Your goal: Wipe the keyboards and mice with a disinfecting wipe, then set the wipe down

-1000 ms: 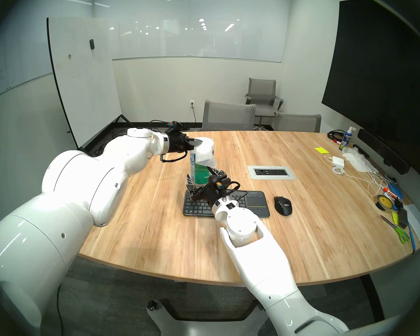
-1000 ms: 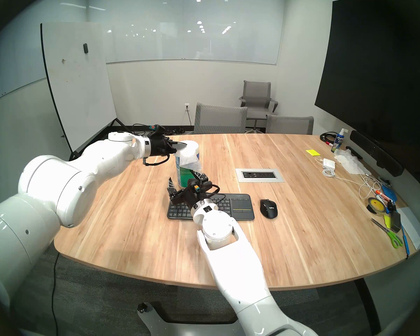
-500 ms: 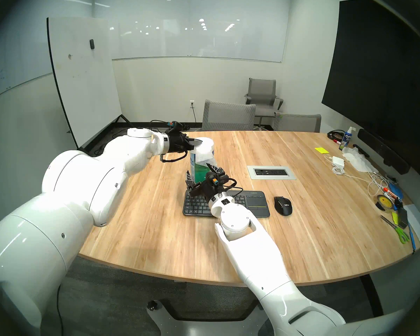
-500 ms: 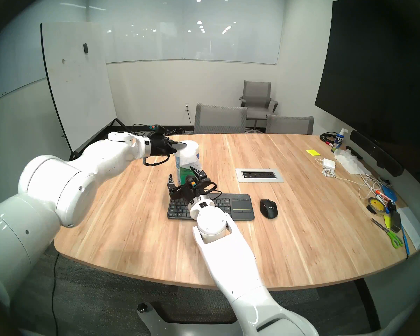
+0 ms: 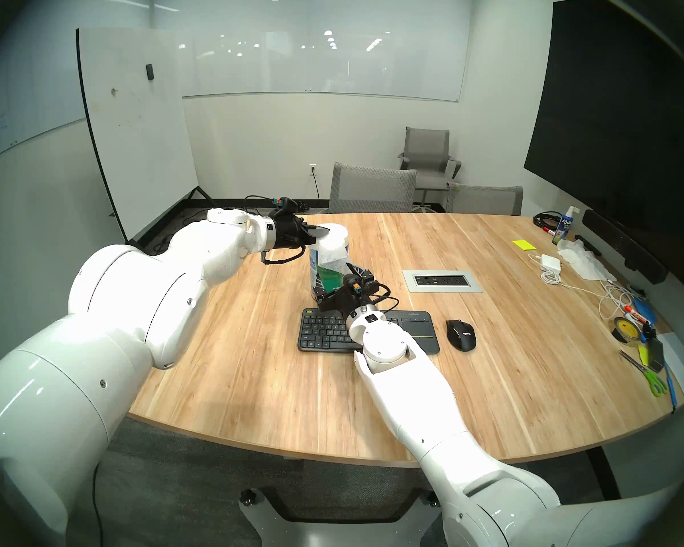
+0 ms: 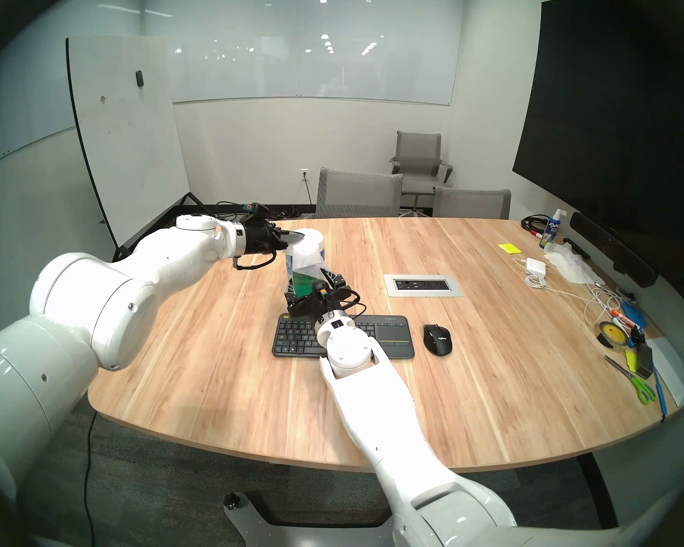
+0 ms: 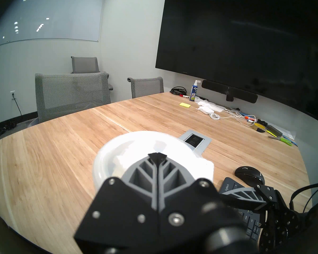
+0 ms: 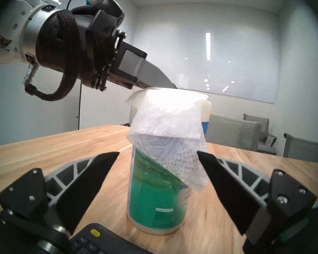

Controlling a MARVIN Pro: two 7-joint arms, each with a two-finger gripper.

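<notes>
The disinfecting wipe (image 5: 334, 258) (image 8: 165, 123) is a white textured sheet draped over the top and down the front of a green canister (image 5: 329, 280) (image 8: 154, 193). My left gripper (image 5: 326, 229) (image 7: 157, 155) is shut, and its tips lie on the canister's white lid with nothing visibly between them. My right gripper (image 5: 334, 281) (image 8: 157, 153) is open, one finger on each side of the canister at mid height, apart from it. The dark keyboard (image 5: 324, 333) (image 8: 92, 237) lies just in front of the canister, under my right wrist. The black mouse (image 5: 461, 334) (image 7: 249, 174) sits to its right.
A metal power outlet panel (image 5: 442, 280) is set into the table right of the canister. A tissue heap (image 5: 581, 260), charger, cables, tape roll (image 5: 624, 329) and scissors (image 5: 648, 376) crowd the right edge. Grey chairs (image 5: 372, 187) stand at the far side.
My right gripper has moved forward off the keyboard toward the canister, and its open fingers now flank it. The left arm and the wipe have not moved.
</notes>
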